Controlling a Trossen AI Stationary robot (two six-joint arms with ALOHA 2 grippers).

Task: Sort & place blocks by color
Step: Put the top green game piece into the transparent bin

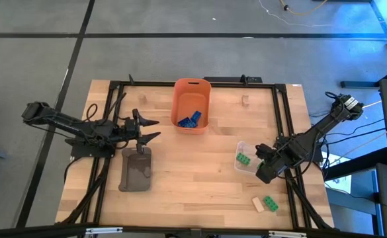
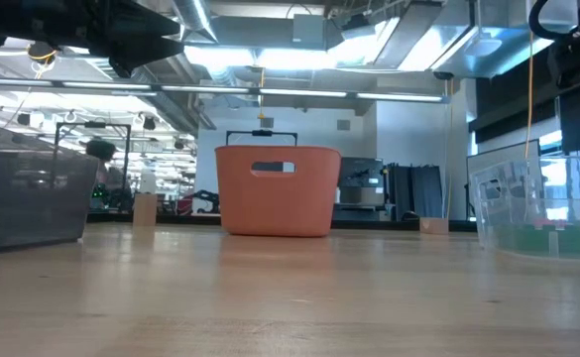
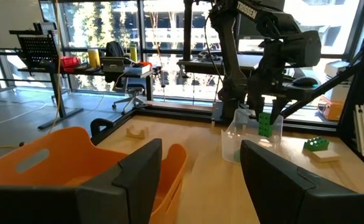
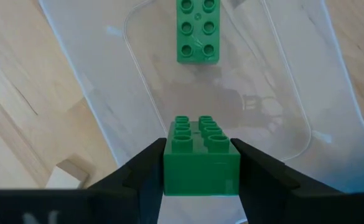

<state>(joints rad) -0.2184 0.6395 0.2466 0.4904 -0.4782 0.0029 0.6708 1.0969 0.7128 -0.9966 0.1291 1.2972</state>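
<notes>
High view: the right hand (image 1: 264,170) hangs at the clear bin (image 1: 245,158), hiding whatever it holds; one green brick (image 1: 244,158) lies inside. Left hand (image 1: 143,129), fingers spread and empty, sits beside the orange bin (image 1: 191,104) holding blue bricks (image 1: 189,119).
Low view: the clear bin (image 2: 542,213) is cut off at the edge; open table (image 2: 290,293) lies before it.
Left wrist view: a green brick (image 3: 265,124) hangs upright over the clear bin.
Right wrist view: fingers clamp a green block (image 4: 201,157), studs facing sideways, long axis toward the bin floor.
</notes>
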